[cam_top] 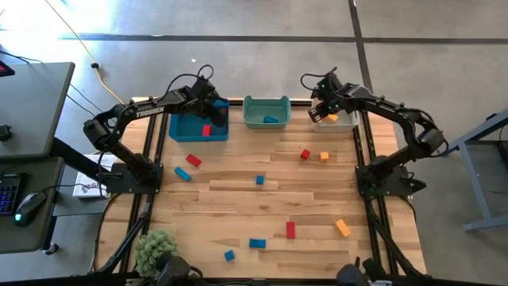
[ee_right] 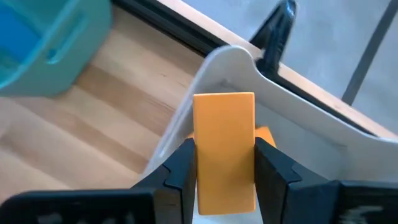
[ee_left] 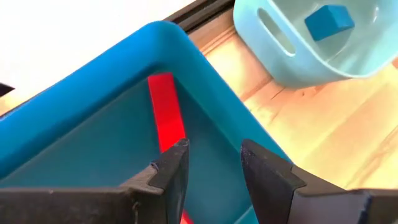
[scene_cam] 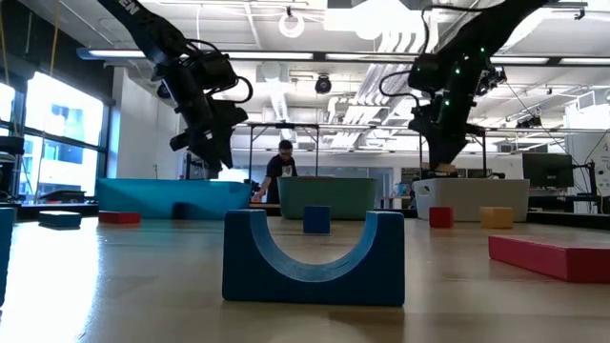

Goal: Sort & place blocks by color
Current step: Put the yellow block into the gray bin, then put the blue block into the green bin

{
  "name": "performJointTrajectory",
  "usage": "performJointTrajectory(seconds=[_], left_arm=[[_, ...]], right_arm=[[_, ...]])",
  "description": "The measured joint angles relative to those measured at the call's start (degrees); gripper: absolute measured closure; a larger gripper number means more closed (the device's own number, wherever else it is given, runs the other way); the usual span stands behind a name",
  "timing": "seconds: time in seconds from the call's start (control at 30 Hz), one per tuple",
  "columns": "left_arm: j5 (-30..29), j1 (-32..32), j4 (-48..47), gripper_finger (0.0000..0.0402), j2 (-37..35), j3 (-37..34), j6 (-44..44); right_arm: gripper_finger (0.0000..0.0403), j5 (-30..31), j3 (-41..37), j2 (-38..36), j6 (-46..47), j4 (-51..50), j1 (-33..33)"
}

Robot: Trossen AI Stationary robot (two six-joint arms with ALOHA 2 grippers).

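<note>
Blue bin [cam_top: 186, 128], teal bin [cam_top: 255, 117], white-grey bin [cam_top: 343, 123] along table's [cam_top: 238, 208] far edge; green plant [cam_top: 155, 245] near-left corner; person [scene_cam: 282, 168] beyond.

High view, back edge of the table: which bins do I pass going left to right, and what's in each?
Blue bin holding a red block → teal bin holding a blue block → white-grey bin with an orange block at it.

Beside the teal bin [cam_top: 266, 111], a blue bin [cam_top: 198, 125] holds a red block [cam_top: 206, 130]; the white-grey bin [cam_top: 333, 121] has orange blocks [ee_right: 224, 149] (one gripped). The counter [cam_top: 262, 199] is pale striped wood.
</note>
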Motion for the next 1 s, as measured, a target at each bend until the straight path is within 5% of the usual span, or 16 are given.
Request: performJointTrajectory(seconds=[0.57,1.0], left_arm=[[0.09,-6.28,8.04,0.0261,-0.02,0.00,-0.70],[8.99,-7.41,3.67,0.0166,-0.98,0.00,-8.41]], right_arm=[[0.0239,0.03,-0.72,0.13,-1.74,-0.88,-7.35],[0.0236,0.12,-0.72,0.17,-3.82,0.02,-7.39]])
